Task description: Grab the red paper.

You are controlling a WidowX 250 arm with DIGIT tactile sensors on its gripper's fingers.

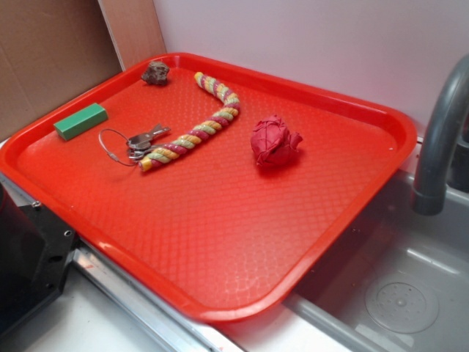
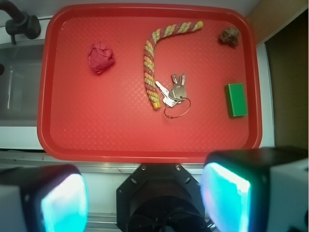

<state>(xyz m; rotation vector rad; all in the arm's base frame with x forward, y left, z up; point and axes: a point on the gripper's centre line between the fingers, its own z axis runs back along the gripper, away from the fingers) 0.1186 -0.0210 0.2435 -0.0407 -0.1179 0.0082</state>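
Red paper (image 2: 101, 57) lies on the tray (image 2: 120, 140), well apart from the claw (image 2: 145, 200)

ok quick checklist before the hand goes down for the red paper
1. Target found: red paper lies on the tray, in clear view. ok
2. Space around it: nothing touches it; the rope is its nearest neighbour and lies apart. ok
3. Hand state: fingers spread wide, nothing between them. ok
4. Hand over target: it sits off the tray's near edge, not above the paper. not ok
5. Other clutter: keys, green block and brown lump all lie on the far side of the rope. ok
6. Height above the tray: well clear. ok
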